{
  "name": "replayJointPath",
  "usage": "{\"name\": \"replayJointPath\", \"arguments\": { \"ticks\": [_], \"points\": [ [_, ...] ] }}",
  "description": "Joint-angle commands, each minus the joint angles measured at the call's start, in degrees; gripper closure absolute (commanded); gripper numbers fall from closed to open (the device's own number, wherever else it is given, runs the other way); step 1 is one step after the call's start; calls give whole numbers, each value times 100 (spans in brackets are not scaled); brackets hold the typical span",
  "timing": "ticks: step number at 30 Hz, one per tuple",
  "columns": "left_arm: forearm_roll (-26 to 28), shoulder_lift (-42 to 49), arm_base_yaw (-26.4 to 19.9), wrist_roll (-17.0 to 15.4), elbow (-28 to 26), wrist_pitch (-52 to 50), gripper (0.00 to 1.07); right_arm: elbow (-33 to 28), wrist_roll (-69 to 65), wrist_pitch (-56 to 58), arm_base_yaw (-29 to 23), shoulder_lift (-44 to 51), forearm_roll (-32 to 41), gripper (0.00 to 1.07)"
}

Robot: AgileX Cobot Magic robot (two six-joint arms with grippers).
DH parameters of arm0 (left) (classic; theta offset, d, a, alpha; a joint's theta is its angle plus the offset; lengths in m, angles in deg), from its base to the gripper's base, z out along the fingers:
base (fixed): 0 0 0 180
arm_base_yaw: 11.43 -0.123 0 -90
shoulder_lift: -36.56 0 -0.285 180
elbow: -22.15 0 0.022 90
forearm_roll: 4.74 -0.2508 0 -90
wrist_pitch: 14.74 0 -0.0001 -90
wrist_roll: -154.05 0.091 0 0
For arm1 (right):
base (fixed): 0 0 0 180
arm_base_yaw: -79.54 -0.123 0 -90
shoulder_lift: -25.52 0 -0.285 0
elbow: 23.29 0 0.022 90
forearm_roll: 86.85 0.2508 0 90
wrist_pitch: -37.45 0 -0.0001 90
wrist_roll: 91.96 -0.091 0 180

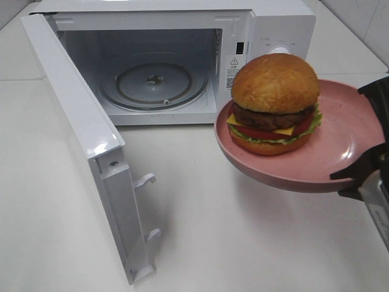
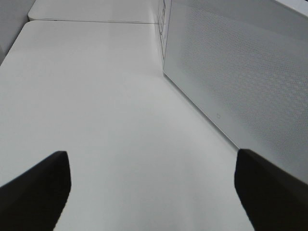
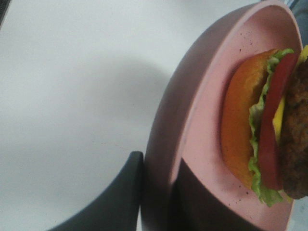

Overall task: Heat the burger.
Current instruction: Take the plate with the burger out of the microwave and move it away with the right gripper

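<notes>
Pink and round, a shallow plate (image 1: 346, 131) hangs in the air above the white surface (image 1: 243, 243), in front of the right side of a white microwave oven (image 1: 182, 55). On the plate sits the burger (image 1: 275, 103), a stack of glossy golden-brown bun, dark patty, yellow cheese, red tomato and green lettuce, standing upright toward the plate's left half in the high view. The right hand (image 3: 156, 192), dark and two-fingered, is clamped on the plate's rim at the right edge of the high view; the right wrist view shows one finger (image 3: 120, 197) beneath the rim and the other pressed on the inner face, with the burger (image 3: 269, 130) just beyond. The plate throws a soft shadow on the surface below it.

The microwave's door (image 1: 79, 140) stands swung wide to the left, and inside, the round glass turntable (image 1: 154, 82) lies bare. The left hand (image 2: 153, 192) shows only in its own wrist view, its two dark fingertips (image 2: 33, 192) spread wide apart with nothing between them, low over the surface and near the perforated outer face of the door (image 2: 240, 72).
</notes>
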Motion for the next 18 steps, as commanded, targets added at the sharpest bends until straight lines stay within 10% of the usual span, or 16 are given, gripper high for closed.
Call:
{"name": "replayJointPath", "arguments": {
  "ticks": [1, 18],
  "points": [
    [-6, 80, -6, -11, 11, 0, 22, 34, -332, -143, -17, 298, -275, 102],
    [-6, 80, -6, -11, 11, 0, 22, 34, -3008, 785, -17, 854, -1942, 102]
  ]
}}
